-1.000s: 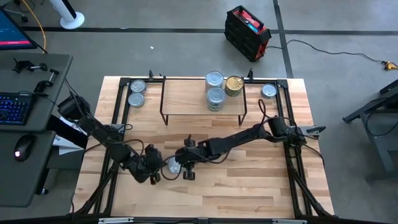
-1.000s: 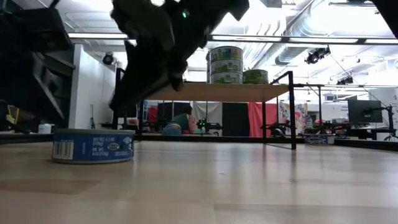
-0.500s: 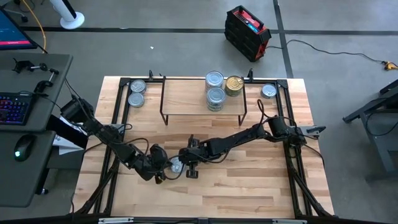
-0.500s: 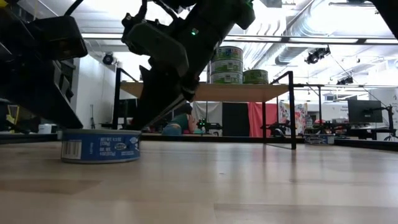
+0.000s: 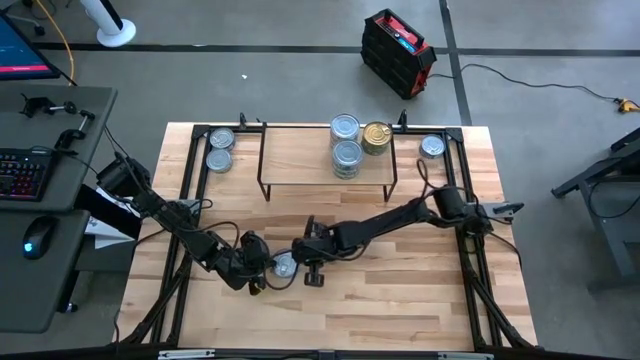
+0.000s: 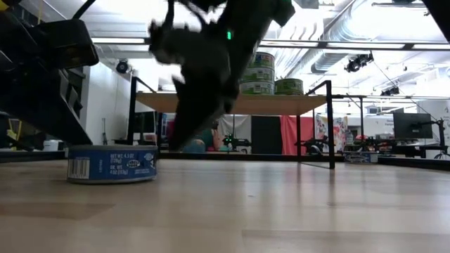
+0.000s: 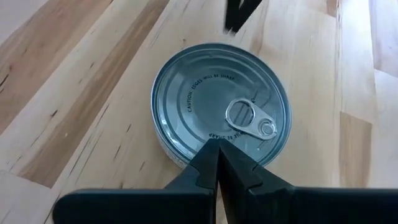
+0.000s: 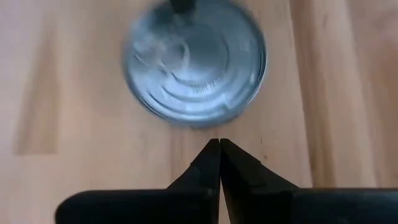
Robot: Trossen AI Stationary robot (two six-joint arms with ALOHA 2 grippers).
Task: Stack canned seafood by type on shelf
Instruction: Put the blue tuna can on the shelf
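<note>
One silver-lidded tin with blue sides point(image 5: 284, 266) point(image 6: 112, 164) sits flat on the tabletop between my two grippers. My left gripper point(image 5: 262, 272) point(image 7: 217, 144) is shut, and its tips stand over the lid beside the pull ring point(image 7: 247, 118). My right gripper point(image 5: 303, 264) point(image 8: 219, 142) is shut too, tips just off the tin point(image 8: 196, 68) on its right side. The shelf point(image 5: 300, 150) carries two stacks of silver tins point(image 5: 346, 128) point(image 5: 347, 156) and a gold tin point(image 5: 376, 135). My left gripper comes at the tin slanting down from the table's left, its shut fingertips point(image 7: 208, 155) over the lid's near part point(image 7: 205, 134). Whether they touch the lid, I cannot tell. The tin stays flat on the table.
Two more tins point(image 5: 222, 138) point(image 5: 218, 158) lie on the table left of the shelf, and one point(image 5: 432, 146) lies right of it. Black frame rails run along both table sides. Bare wood lies toward the near edge.
My left gripper has moved toward the table's right, up to the tin, and the tin has slid a little to the right along the table. My right gripper has shifted slightly to the right, off the tin.
</note>
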